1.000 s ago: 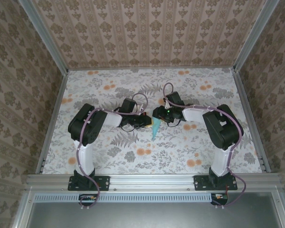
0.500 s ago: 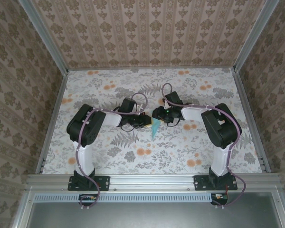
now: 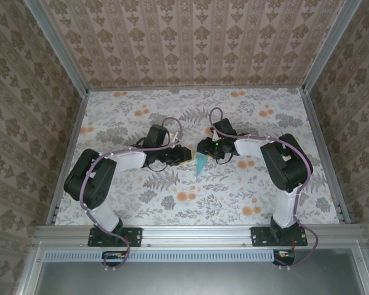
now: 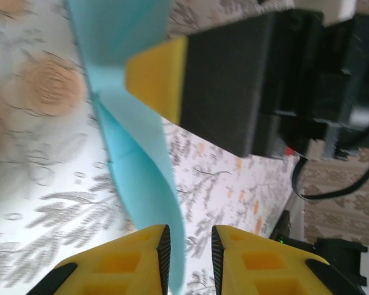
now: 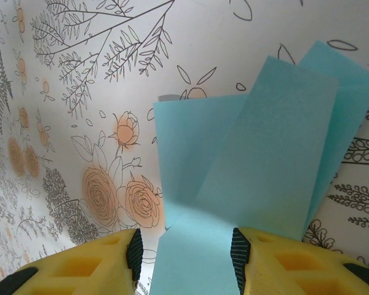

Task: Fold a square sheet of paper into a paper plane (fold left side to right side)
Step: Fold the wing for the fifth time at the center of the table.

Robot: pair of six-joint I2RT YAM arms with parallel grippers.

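Both arms reach over the flowered table [image 3: 264,190] to its middle, where the folded blue paper [image 3: 199,165] sits between their tips, pointing near. The right gripper [image 5: 186,243] has its fingers apart with the paper across the gap, and I cannot tell if it squeezes. The left gripper [image 4: 190,239] is slightly spread, with nothing in its gap.

Blk-white arms [image 3: 283,166], purple cables [image 3: 216,113] — yellow pincer pads [image 5: 80,267]
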